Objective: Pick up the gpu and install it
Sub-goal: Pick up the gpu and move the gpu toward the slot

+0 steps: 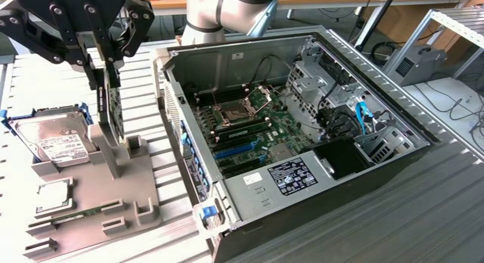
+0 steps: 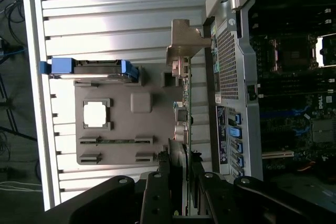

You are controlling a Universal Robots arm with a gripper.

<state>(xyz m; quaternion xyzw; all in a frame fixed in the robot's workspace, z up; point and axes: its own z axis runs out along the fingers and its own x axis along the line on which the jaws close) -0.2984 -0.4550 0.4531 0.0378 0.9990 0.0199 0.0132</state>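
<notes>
"ROBOTIQ" in white on the black body of the gripper [image 1: 110, 81], above its fingers, with the top of the lettering cut by the frame edge. The hard drive [image 1: 49, 139], just below and beside the gripper, carries a white label [image 1: 59, 147] whose print is too small to read. The power supply [image 1: 302, 181] sits well apart from the gripper, inside the computer case [image 1: 393, 161]. It has a black label [image 1: 291, 175] with white print and a small white sticker [image 1: 253, 177], both unreadable. In the wrist view, sideways lettering [image 2: 318, 103] on the motherboard [image 2: 294, 77] looks like "DELL", but that's uncertain.

Probably a robotics lab: slatted metal bench [image 1: 423, 217], opened computer case [image 1: 332, 209], cables [image 1: 454, 107] behind.
</notes>
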